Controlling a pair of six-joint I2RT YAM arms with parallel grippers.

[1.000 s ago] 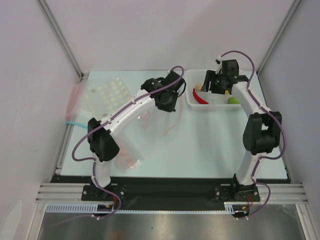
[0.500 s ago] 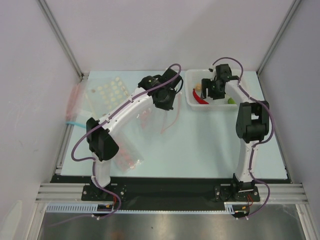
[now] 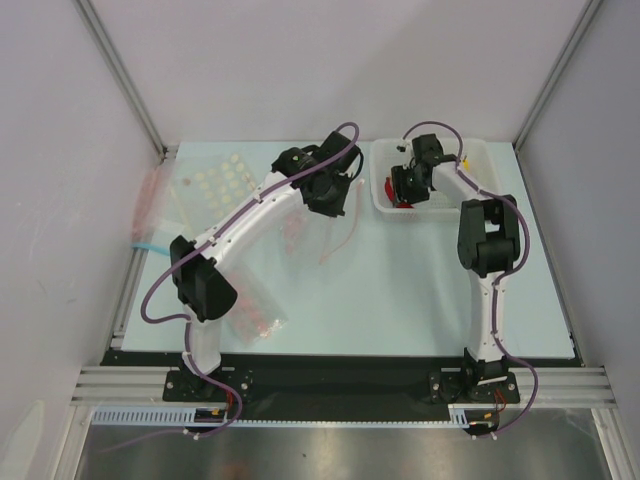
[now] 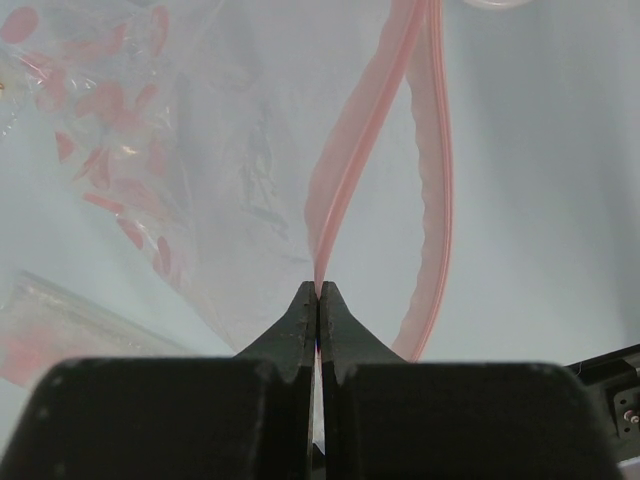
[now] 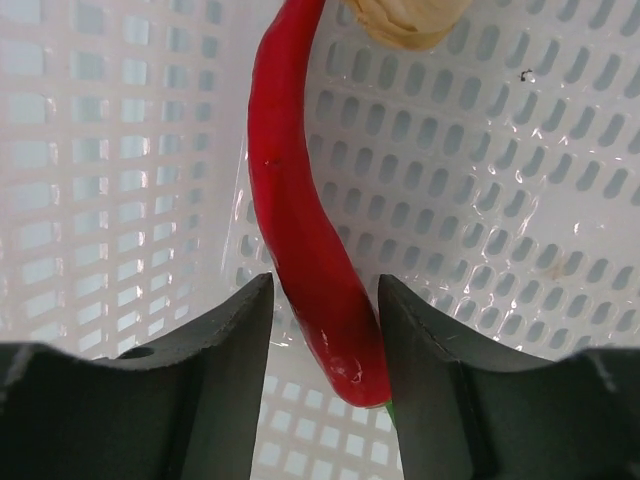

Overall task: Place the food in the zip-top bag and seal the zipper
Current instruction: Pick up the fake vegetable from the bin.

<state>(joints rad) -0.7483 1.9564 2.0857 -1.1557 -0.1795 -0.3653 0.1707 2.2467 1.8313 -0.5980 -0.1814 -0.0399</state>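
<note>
Left gripper (image 4: 318,290) is pinching the pink-red zipper strip (image 4: 350,180) of the clear, thin, crinkly zip-top bag (image 4: 250,150), jaws fully closed on it. The bag is hanging off that pinch just left of the white perforated plastic basket (image 5: 520,200).

Right gripper (image 5: 325,300) is sitting low in the basket, jaws partly open and straddling the glossy red toy chili pepper (image 5: 290,180). I can't tell whether the pads are touching it. The small beige bulb (image 5: 405,20) is lying just past the chili's far end.

The chili is looking light, rigid and slick, curved and tapering, so I'm judging it prone to squirting out. Best hold is across the thick mid-body. The bag film is limp and the mouth is gaping only narrowly.
</note>
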